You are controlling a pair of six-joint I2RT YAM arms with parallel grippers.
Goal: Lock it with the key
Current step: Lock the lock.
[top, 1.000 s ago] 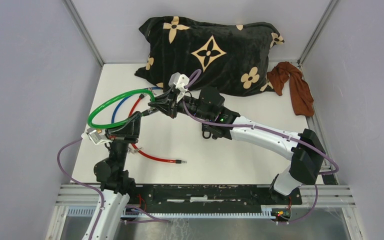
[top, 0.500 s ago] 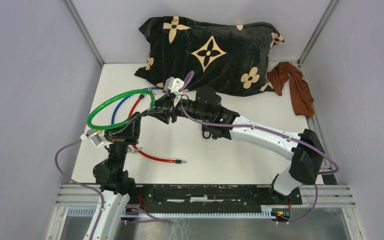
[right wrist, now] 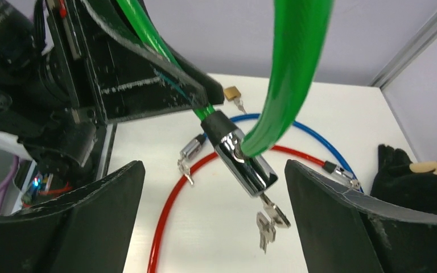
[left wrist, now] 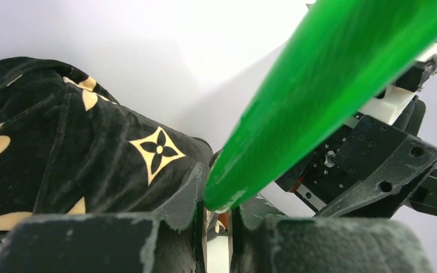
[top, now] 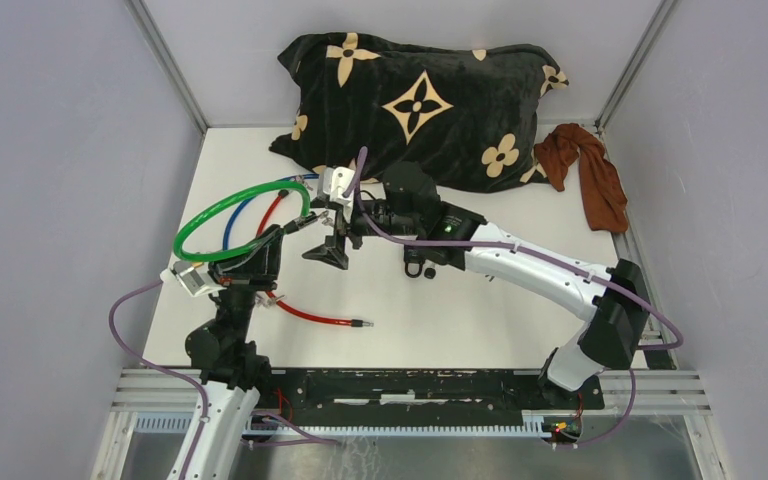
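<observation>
Key (right wrist: 273, 210) juts from the lower end of the chrome lock cylinder (right wrist: 246, 165). The cylinder hangs in the air between the two fingers of the right pincer (right wrist: 213, 173), which stand wide apart and hold nothing. In the right wrist view the cylinder's long axis slants from upper left to lower right, with the black collar up and the key end down. A spare key (right wrist: 263, 233) dangles just below. The key therefore lies low and a little right of the pincer's midline, nearer the finger on that side of the view.

The left pincer (right wrist: 205, 94) is clamped on the green cable (right wrist: 293, 57) just above the collar and holds the lock clear of the surface (top: 410, 320). The cable's other end curves down into the side of the cylinder and looks seated there.

With the left arm acting as holder, the right arm is the one placed for the key. I judge it has to sink and tilt so its fingers close across the key head rather than around the chrome body, then twist about that slanted axis.

The thick green end passes close over the cylinder, and the spare key could get caught in the grip. The left pincer's finger also crowds the collar. A red cable (right wrist: 168, 210), a blue cable (right wrist: 313, 133) and a small brass padlock (right wrist: 232, 92) lie on the surface beneath. The pillow (top: 430, 100) and brown cloth (top: 590, 170) are side by side at the back.
</observation>
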